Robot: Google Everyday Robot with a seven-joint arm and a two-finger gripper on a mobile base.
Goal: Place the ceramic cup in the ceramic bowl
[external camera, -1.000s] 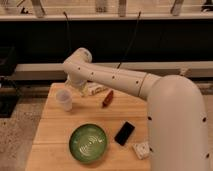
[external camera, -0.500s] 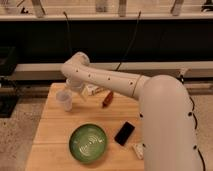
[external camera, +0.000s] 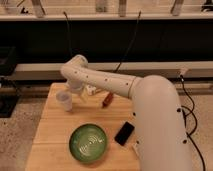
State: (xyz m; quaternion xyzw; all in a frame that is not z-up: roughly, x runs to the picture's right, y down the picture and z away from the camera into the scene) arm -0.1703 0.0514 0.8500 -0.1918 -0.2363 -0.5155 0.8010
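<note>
The ceramic cup (external camera: 64,100) is small, pale and whitish and stands upright on the wooden table (external camera: 50,135) near its back left. The ceramic bowl (external camera: 88,143) is wide and green with pale swirl rings and sits toward the front middle of the table, empty. My white arm reaches from the right across the table's back. The gripper (external camera: 76,92) hangs under the arm's end, just right of the cup and very close to it. Only the top of the gripper is hidden by the arm.
A black phone (external camera: 124,133) lies right of the bowl. A reddish-brown object (external camera: 107,99) and a white bottle (external camera: 92,90) lie at the back, partly under the arm. A small white item (external camera: 135,148) sits at the front right. The table's left edge is close to the cup.
The arm has moved down, bringing the gripper closer to the cup. The cup, bowl and phone have stayed where they were.
</note>
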